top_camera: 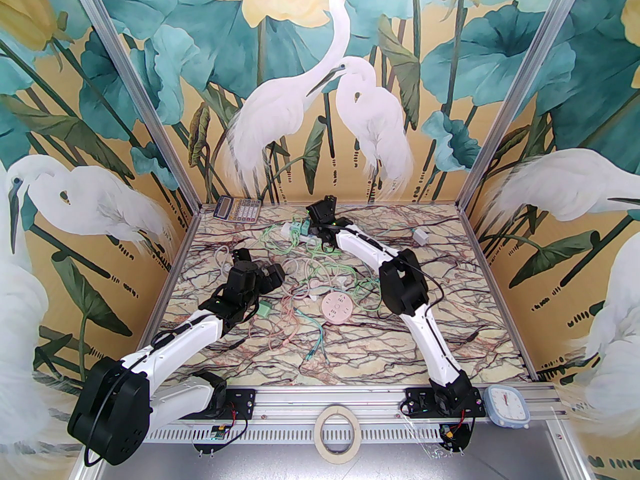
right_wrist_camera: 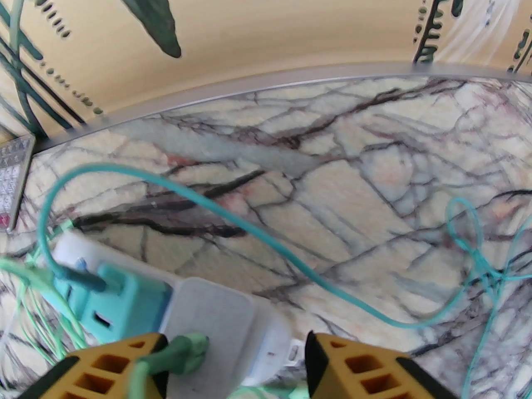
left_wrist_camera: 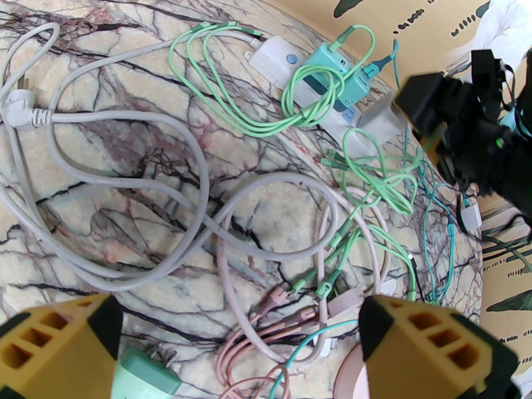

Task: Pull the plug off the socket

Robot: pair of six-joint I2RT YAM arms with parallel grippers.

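Marble-veined and strewn with cables, the surface (top_camera: 465,328) carries a white power strip (left_wrist_camera: 272,56) near its far edge, just right of a calculator (top_camera: 237,209). 2 plugs stand side by side in the strip: a teal plug (right_wrist_camera: 124,301) with a teal cable (right_wrist_camera: 266,239) running out of its top, and next to it a white plug (right_wrist_camera: 212,314), still seated in its socket.

The right arm reaches across to the strip. The right gripper (right_wrist_camera: 235,341) hangs over the white plug with 1 yellow finger on either side, its jaws partly apart. A narrow gap shows between the plug and the finger on the right of the wrist view. On the other side a green connector (right_wrist_camera: 189,347) sits against the finger, and contact with the plug there cannot be made out.

The left gripper (left_wrist_camera: 237,318) stands wide open above the tangle nearer the middle of the surface and holds nothing. Below it lie pink cables (left_wrist_camera: 266,339) and light green cables (left_wrist_camera: 307,114), and a thick grey cord (left_wrist_camera: 124,119) loops off to the left. A pale green adapter (left_wrist_camera: 143,378) rests beside 1 of its fingers. A round pink socket (top_camera: 338,309) lies between the 2 arms.
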